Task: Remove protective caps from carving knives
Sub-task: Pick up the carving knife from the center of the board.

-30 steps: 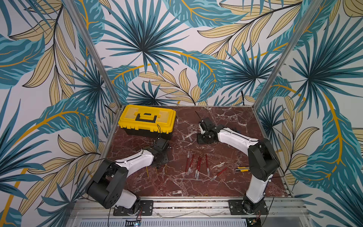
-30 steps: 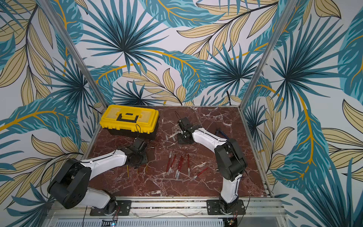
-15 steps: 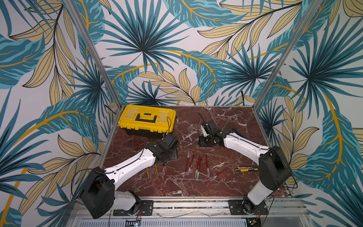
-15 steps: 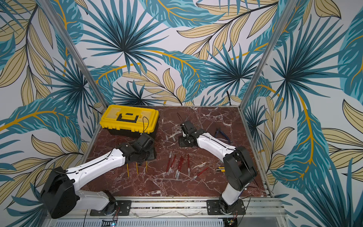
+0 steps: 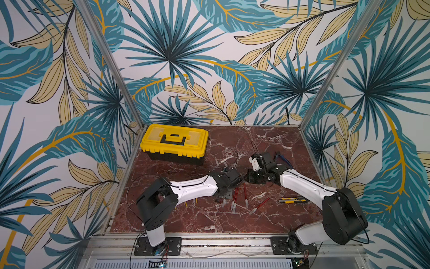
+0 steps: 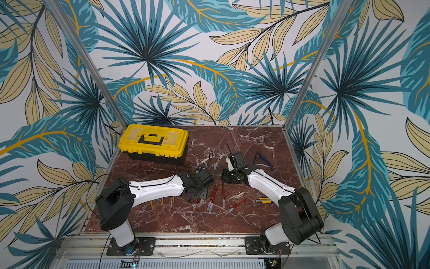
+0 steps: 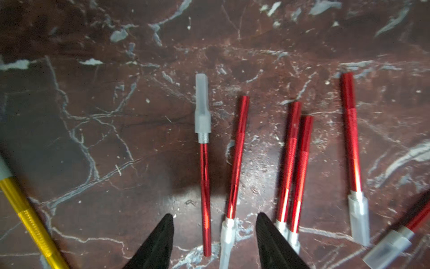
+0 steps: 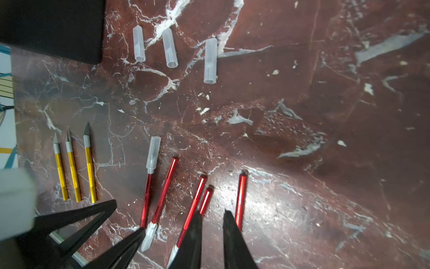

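Left tool (image 7: 214, 214) hangs spread, straddling two capped red knives (image 7: 235, 158) on the counter (image 7: 93, 93); right tool (image 8: 211, 211), nearly pressed together and empty, hovers over neighbouring ones. Three loose caps (image 8: 169, 47) and bare yellow knives (image 8: 73, 172) lie apart; toolbox (image 5: 173, 142) behind.

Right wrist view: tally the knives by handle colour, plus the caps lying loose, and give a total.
Yellow knives: 3
Red knives: 5
Loose caps: 3
Total: 11
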Available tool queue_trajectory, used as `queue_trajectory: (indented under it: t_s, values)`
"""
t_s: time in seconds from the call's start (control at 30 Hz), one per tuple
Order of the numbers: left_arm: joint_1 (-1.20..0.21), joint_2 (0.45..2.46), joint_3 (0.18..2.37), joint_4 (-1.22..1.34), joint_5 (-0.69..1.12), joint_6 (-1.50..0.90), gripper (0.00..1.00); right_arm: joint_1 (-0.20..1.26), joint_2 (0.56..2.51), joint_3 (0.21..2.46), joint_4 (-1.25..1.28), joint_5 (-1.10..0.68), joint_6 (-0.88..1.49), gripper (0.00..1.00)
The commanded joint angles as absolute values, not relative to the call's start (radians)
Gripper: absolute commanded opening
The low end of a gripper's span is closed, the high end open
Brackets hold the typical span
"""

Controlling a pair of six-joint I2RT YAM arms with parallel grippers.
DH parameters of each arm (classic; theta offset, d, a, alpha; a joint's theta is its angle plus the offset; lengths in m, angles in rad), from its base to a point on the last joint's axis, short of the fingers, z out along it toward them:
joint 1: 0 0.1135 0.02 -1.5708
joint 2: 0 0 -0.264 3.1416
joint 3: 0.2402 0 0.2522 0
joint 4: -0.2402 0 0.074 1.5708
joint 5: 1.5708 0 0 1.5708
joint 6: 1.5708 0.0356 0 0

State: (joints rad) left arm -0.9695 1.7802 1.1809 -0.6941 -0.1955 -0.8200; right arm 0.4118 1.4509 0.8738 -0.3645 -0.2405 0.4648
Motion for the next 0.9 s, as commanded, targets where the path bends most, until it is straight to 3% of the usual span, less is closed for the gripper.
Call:
queue_trajectory:
  t_s: [0.0, 0.07, 0.6, 0.87]
  values:
    - [-0.955, 1.802, 1.232, -0.712, -0.239, -0.847, 0.43, 0.404, 1.42, 0.853, -0.346, -0.282, 0.472, 0.2]
    - [-0.94, 1.821, 1.232, -0.712, -0.234, -0.868, 0.36, 0.403, 1.415, 0.851, -0.347, -0.288, 0.475, 0.2]
    - [-0.874, 1.888, 1.186, -0.603, -0.149, -0.873, 0.39, 0.397, 1.447, 0.842, -0.316, -0.309, 0.494, 0.2]
    - [-0.862, 1.889, 1.167, -0.58, -0.134, -0.859, 0.28, 0.397, 1.451, 0.841, -0.308, -0.311, 0.501, 0.2]
